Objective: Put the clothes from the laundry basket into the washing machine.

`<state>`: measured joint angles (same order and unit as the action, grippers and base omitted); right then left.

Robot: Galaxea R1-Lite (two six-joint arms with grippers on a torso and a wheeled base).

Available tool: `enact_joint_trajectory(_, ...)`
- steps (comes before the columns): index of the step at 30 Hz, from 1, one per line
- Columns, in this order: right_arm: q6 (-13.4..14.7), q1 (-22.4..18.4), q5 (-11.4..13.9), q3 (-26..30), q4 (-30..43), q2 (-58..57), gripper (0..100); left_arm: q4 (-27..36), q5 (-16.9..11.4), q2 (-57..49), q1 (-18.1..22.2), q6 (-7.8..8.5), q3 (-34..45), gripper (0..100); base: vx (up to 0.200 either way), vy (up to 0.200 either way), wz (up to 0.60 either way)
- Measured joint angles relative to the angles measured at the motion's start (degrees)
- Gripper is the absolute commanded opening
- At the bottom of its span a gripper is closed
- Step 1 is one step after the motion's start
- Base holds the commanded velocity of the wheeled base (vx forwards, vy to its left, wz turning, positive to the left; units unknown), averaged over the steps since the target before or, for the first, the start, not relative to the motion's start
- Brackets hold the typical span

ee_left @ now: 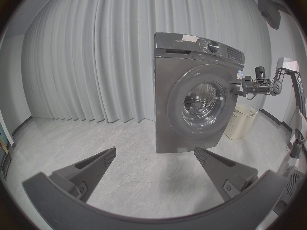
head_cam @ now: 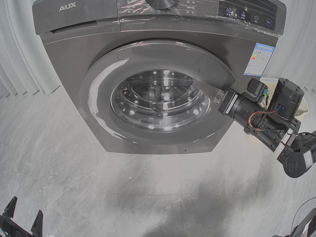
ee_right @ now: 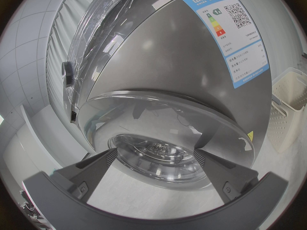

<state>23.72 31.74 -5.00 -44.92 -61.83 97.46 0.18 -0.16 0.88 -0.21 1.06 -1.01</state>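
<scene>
By the door (head_cam: 154, 56), right pincer (ee_right: 155, 153).

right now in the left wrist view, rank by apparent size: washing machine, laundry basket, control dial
washing machine, largest
laundry basket, beside it, clearly smaller
control dial, smallest
All look similarly far, so the order holds.

Laundry room — washing machine (head_cam: 82, 53), laundry basket (ee_left: 240, 121), pleated curtains (ee_left: 80, 64)
</scene>
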Motion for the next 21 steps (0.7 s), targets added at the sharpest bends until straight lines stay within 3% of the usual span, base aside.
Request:
enact_joint_trajectory(5,-0.38,-0.49,-1.12,-1.16,-0.44,0.09,100,0.06,0.0,0.0,-0.01,0.0,0.0,100,0.0,0.0,0.0)
enact_joint_trajectory(11,-1.23,-0.07,-4.9,-1.55,-0.46,0.13,100,-0.02,0.0,0.02,0.0,0.0,0.0,100,0.0,0.0,0.0)
enact_joint_trajectory(17,-1.96,3.19,-4.46,2.17,-2.41,-1.93,100,0.0,0.0,0.02,0.0,0.0,0.0,100,0.0,0.0,0.0)
enact_joint_trajectory(21,-3.85,6.99,-3.16,9.2,-1.37,-4.88,100,0.0,0.02,0.02,-0.01,-0.02,0.0,100,0.0,0.0,0.0)
